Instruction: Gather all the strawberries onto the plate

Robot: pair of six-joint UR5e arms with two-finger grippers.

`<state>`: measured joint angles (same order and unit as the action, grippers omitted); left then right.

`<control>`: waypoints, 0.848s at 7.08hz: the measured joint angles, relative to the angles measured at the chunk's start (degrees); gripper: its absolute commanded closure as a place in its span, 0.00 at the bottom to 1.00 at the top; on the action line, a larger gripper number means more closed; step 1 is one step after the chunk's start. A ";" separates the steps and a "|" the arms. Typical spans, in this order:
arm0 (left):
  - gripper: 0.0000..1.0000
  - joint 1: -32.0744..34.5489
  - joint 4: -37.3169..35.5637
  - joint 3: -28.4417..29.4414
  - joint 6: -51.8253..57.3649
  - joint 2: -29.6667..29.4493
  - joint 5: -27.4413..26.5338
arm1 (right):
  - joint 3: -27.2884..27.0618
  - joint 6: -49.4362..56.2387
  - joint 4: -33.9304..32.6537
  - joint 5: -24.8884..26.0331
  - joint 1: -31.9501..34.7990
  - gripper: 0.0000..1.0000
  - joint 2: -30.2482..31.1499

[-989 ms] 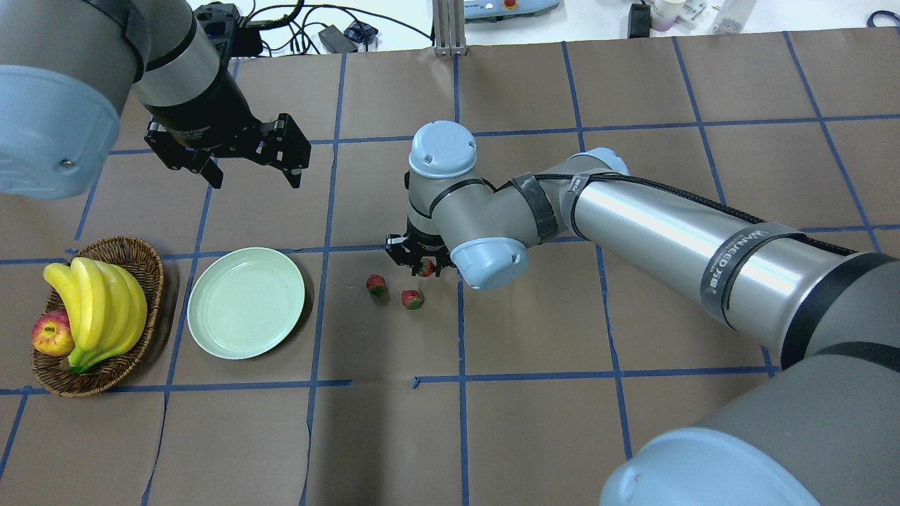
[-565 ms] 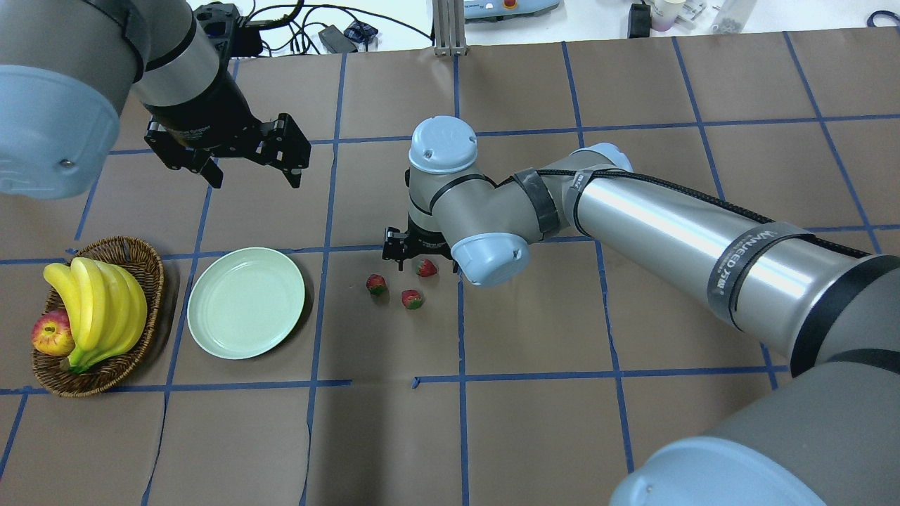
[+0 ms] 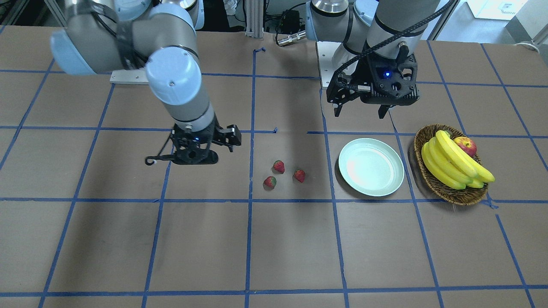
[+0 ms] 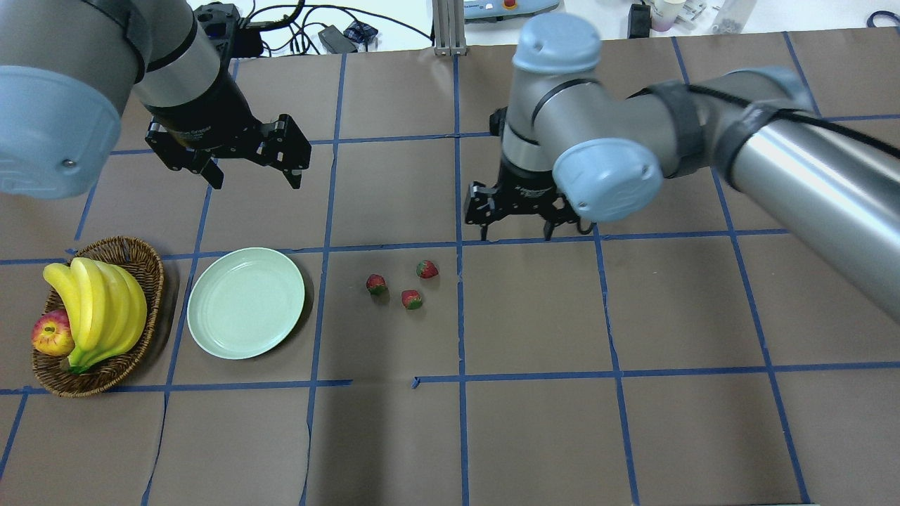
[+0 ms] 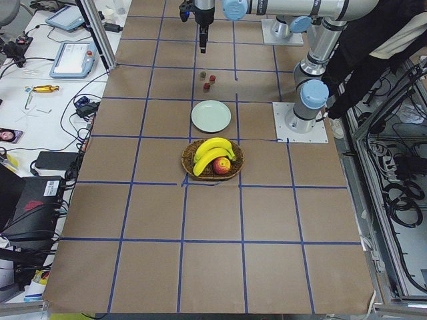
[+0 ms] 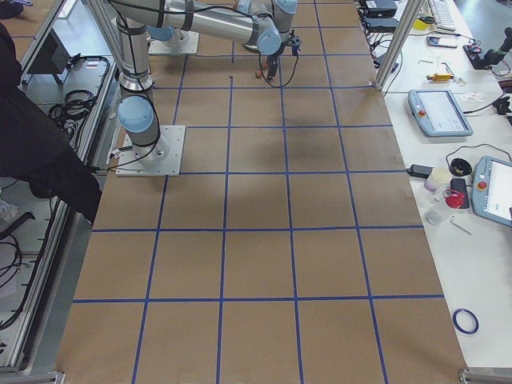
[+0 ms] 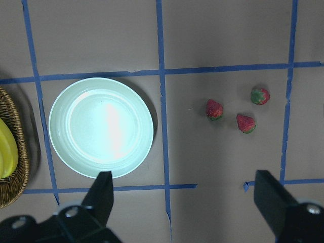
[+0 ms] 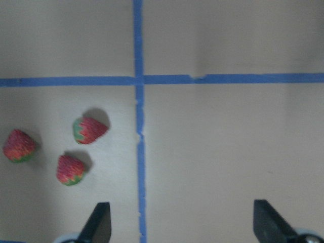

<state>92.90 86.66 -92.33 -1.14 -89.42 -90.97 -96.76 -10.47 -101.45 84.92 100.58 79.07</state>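
Three small red strawberries [image 4: 427, 269] [image 4: 376, 284] [image 4: 412, 299] lie close together on the brown table, right of the pale mint plate [image 4: 246, 303], which holds nothing. My right gripper [image 4: 517, 232] hangs open and empty above the table, to the right of and beyond the strawberries. In its wrist view the strawberries [image 8: 89, 129] sit at the left, outside the fingers. My left gripper [image 4: 254, 179] hovers open and empty beyond the plate. Its wrist view looks down on the plate [image 7: 101, 126] and the strawberries [image 7: 246, 123].
A brown wicker basket [image 4: 151, 270] with bananas [image 4: 98, 309] and an apple [image 4: 51, 334] stands left of the plate. Blue tape lines grid the table. Cables and devices lie past the far edge.
My right gripper, low around the far strawberry before, has risen and moved right and away from it. That strawberry stays on the table. The left arm has not moved.
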 measured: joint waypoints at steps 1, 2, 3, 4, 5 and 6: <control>0.00 0.02 0.00 -0.05 -0.04 -0.20 0.04 | 1.38 1.61 3.76 1.35 -3.37 0.00 3.76; 0.00 0.05 0.00 -0.20 -0.09 -0.51 0.14 | 4.06 1.96 8.10 3.56 -5.49 0.00 6.67; 0.00 0.07 -0.12 -0.72 -0.01 -0.62 0.11 | 6.46 2.04 10.80 6.21 -6.61 0.00 8.23; 0.00 0.11 -0.38 -1.49 0.12 -0.50 -0.03 | 7.67 2.24 11.97 7.73 -7.48 0.01 9.00; 0.00 0.14 -0.63 -2.05 0.10 -0.34 -0.05 | 8.14 2.43 13.37 8.48 -8.39 0.02 10.23; 0.00 0.16 -0.73 -2.29 0.00 -0.30 0.02 | 8.15 2.48 15.48 8.91 -8.99 0.03 11.99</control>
<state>93.06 85.93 -94.62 -1.14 -89.72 -90.95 -88.61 -8.00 -85.97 93.83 91.59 91.06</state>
